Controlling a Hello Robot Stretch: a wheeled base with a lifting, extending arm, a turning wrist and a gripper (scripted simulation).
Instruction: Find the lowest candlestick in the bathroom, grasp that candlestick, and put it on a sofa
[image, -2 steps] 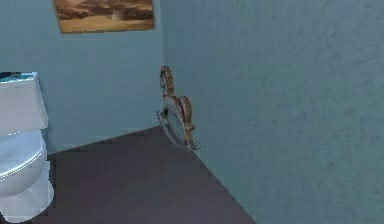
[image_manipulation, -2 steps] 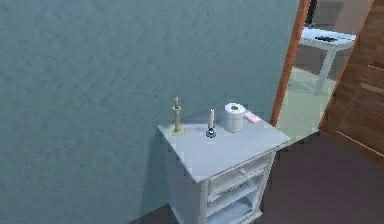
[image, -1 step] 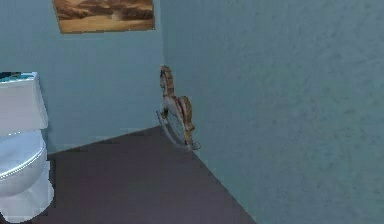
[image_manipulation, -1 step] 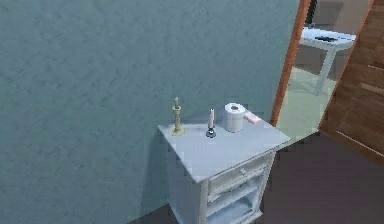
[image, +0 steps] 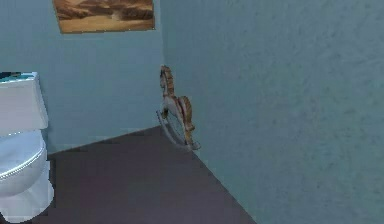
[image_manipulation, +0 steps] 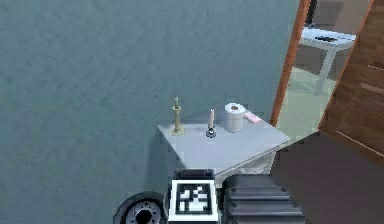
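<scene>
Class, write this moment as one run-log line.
room: bathroom | cabinet top: gold candlestick, shorter grey candlestick, toilet roll | ahead: toilet, rocking horse

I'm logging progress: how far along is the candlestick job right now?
Done: the bathroom is reached, toilet ahead, and a gold candlestick and a shorter grey candlestick are found on the white cabinet. In hand: the arm faces the cabinet. Left: grasping the grey one, likely the lowest, then carrying it to a sofa.
</scene>
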